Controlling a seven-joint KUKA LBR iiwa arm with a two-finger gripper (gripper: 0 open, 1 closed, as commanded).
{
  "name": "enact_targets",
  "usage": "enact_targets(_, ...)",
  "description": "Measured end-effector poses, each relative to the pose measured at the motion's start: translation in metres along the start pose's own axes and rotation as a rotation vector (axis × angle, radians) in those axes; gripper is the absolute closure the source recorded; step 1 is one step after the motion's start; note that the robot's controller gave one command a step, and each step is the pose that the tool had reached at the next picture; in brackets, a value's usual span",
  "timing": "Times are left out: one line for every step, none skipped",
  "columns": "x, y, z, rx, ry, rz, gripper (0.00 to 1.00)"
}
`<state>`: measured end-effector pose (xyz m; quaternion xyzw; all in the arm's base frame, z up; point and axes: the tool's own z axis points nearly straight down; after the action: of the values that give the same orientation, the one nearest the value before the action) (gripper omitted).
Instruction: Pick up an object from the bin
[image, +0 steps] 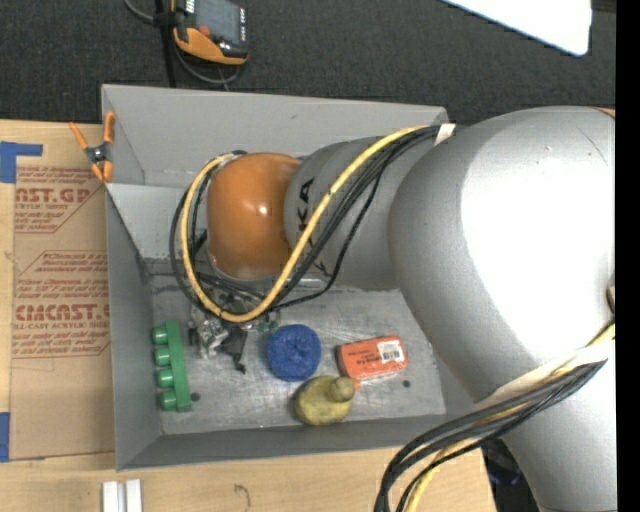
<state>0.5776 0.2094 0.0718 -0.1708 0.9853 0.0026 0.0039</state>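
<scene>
Against the bin's (250, 445) front wall lies a yellow rubbery lump (322, 400), behind it an orange labelled block (372, 359) and a blue round piece (292, 352). The gripper (222, 342) sits low between that blue round piece and a green ridged block (171, 366) by the left wall; cables (187, 250) hide whether it is spread

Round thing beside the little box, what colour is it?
Blue. The round thing shows best in the camera view, left of the orange box.
</scene>
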Motion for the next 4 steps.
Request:
enact_targets(0.000, 0.002, -0.024, 0.003, 0.009, -0.197, 1.00)
enact_targets(0.037, -0.012, -0.036, 0.000, 0.005, -0.376, 1.00)
enact_targets(0.077, -0.010, -0.068, 0.001, 0.015, -0.204, 1.00)
enact_targets(0.060, -0.011, -0.105, 0.001, 0.010, -0.267, 1.00)
